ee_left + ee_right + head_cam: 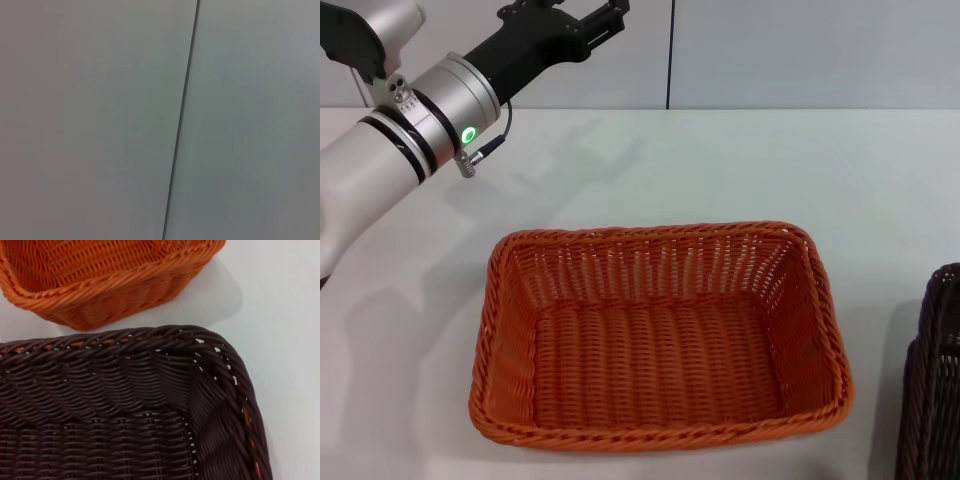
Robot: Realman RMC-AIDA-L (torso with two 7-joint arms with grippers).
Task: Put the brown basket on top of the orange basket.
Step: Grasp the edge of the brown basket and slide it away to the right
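Silver-white left arm (380,150); green light; black gripper (605,25)

The left arm (380,150) reaches in from the left edge of the desk and stretches toward the far left corner, raised above the surface. Its silver forearm ends in a wrist ring (468,135) with a lit green lamp, and a short cable plugs in just beside it. Beyond the wrist sits the black left gripper (605,22), held high over the far edge and pointing toward the right. Its fingers are parted. The right arm and its gripper appear nowhere in any view.
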